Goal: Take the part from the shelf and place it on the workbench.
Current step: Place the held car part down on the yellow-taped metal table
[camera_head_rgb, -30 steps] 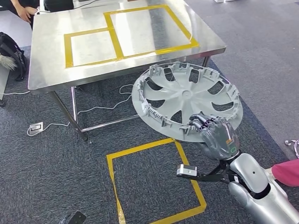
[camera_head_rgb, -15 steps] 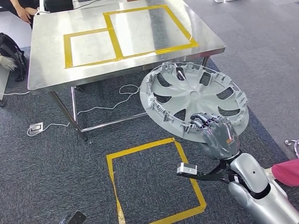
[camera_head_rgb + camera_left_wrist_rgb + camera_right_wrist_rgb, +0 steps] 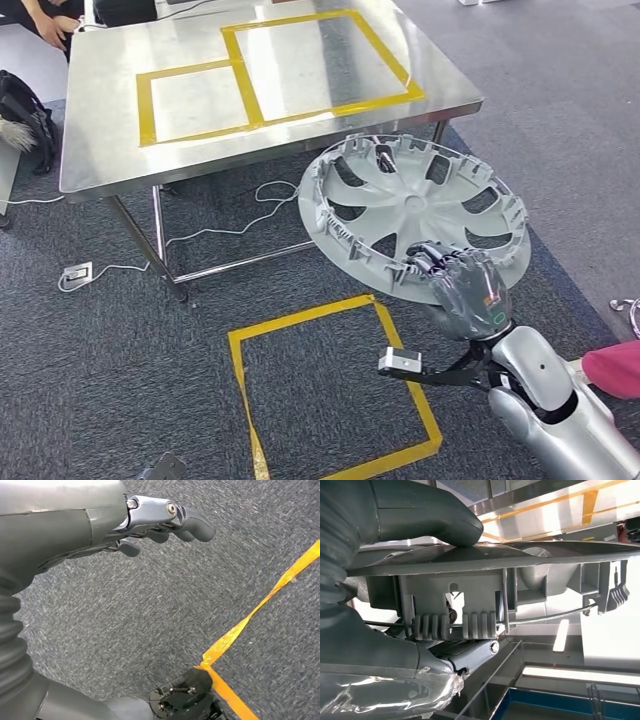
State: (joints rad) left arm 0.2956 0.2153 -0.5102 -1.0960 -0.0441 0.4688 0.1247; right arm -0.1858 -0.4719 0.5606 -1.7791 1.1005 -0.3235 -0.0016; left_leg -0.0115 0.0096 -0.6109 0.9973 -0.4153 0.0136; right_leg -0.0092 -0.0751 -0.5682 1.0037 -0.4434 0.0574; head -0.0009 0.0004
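1. The hubcap (image 3: 413, 215) is a round grey plastic wheel cover with curved spokes, dark slots and clips around its rim.
2. The right hand (image 3: 466, 290) grips its near rim, thumb on one face, fingers on the other.
3. It is held nearly flat in the air, beside the table's (image 3: 98, 120) near corner and above the level of its top.
4. The left hand (image 3: 151, 520) hangs over carpet with fingers apart, holding nothing.

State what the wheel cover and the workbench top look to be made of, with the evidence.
Wheel cover: probably moulded plastic with a matte silver-grey finish; the inner side shows thin ribs and clip tabs around the rim, seen close up in the right wrist view.

Workbench: apparently stainless steel or similar bare metal, brushed; it reflects light in soft streaks and carries yellow tape outlines.
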